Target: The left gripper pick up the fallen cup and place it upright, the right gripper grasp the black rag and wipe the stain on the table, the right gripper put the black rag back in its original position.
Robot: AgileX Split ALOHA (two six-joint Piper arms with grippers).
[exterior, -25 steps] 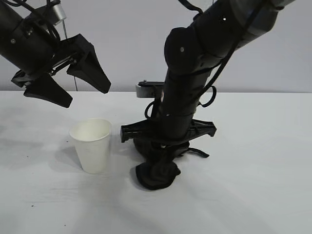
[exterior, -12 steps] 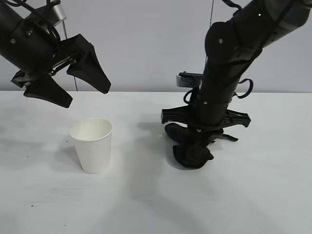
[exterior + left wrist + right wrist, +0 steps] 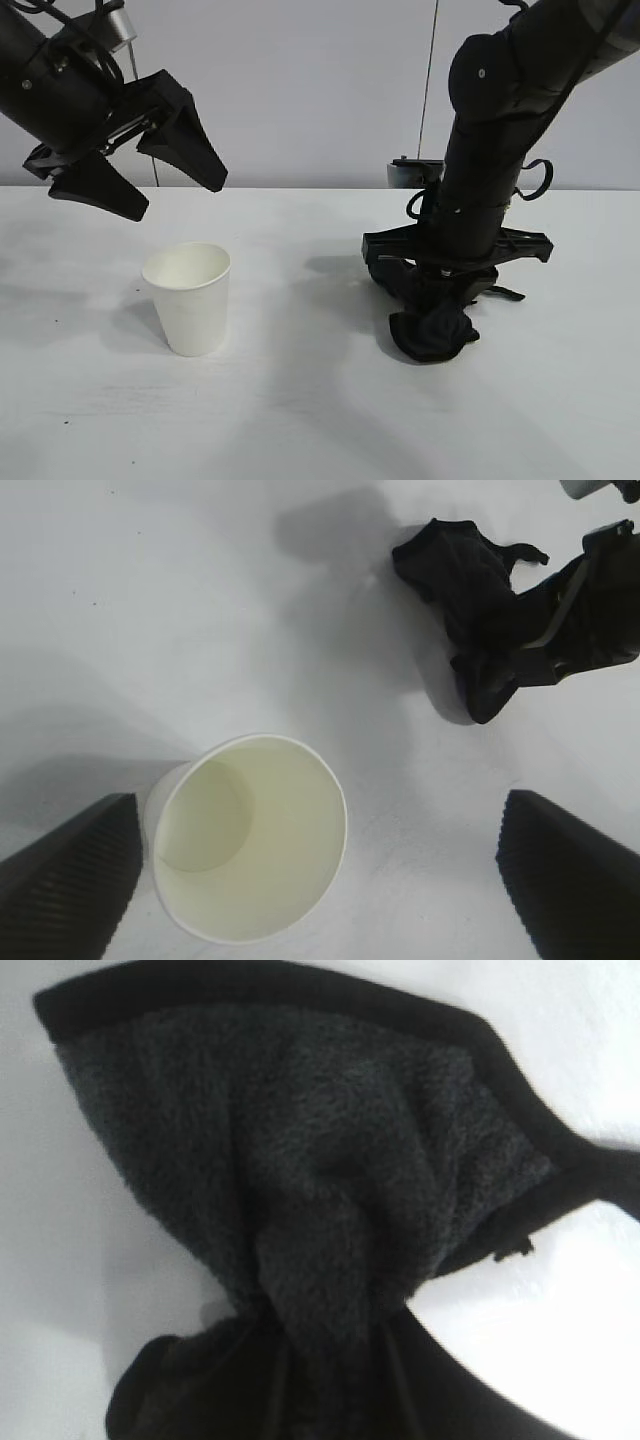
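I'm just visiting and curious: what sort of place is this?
Probably a robot test bench in a lab: a bare white table against a plain wall, with two black arms, the left hand above a paper cup, the right hand holding a black rag.

black two-fingered left gripper (image 3: 140,178): raised, tilted downward, pointed wedge fingers (image 3: 185,140) spread wide, nothing held | black right gripper (image 3: 440,290): pointing straight down from a steeply bent arm, clamped on bunched black rag (image 3: 432,318)
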